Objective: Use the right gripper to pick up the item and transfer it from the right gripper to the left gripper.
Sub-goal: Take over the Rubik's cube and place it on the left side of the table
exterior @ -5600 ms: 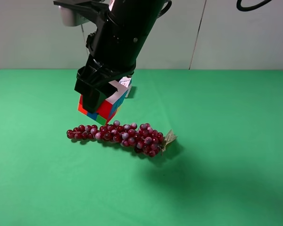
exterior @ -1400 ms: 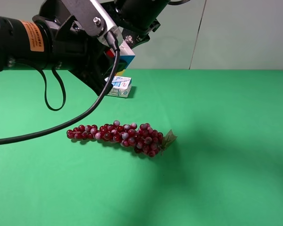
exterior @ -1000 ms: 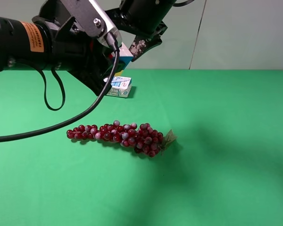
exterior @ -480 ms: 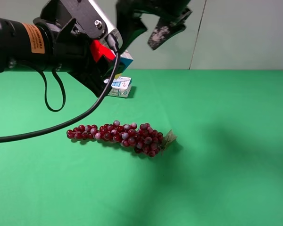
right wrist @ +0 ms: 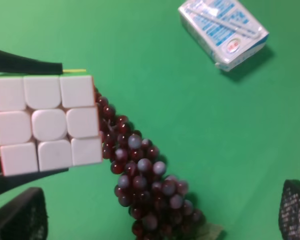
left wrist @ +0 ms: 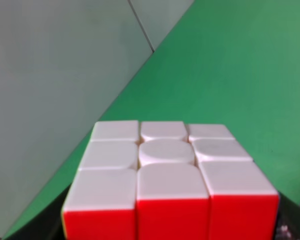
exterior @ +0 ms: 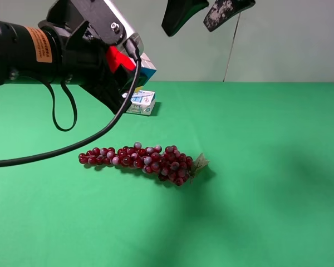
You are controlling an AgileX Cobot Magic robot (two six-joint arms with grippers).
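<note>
From where I stood, the green worktop [exterior: 256, 222] took up nearly the whole scene, a plain flat sheet running back to a pale, panelled wall [exterior: 289, 44] with one thin dark line down it. The left arm [exterior: 22, 50], black with an orange-tan band and a loop of cable hanging under it, reached in sideways over the far left of the worktop. Its left end effector [exterior: 129, 67] was clamped tight on the puzzle cube [right wrist: 45, 122], holding it well up off the surface. The right end effector [exterior: 203, 14] hung higher, at the very top of the overhead view. Its two fingers were splayed wide with nothing between them, and there was clear air between it and the cube. To my eye the handover was as good as made: the cube sat in the left grip alone, so the pick-up and the pass looked finished. All that seemed left was for the right arm to get clear. Down on the worktop a bunch of red grapes [exterior: 142, 161] lay stretched out near the middle. A small white-and-blue carton [exterior: 142, 102] lay farther back, just under the held cube as the overhead view showed it, and neither arm touched either one. The cube itself showed a white face turned toward the right end effector and a red face next to it.
</note>
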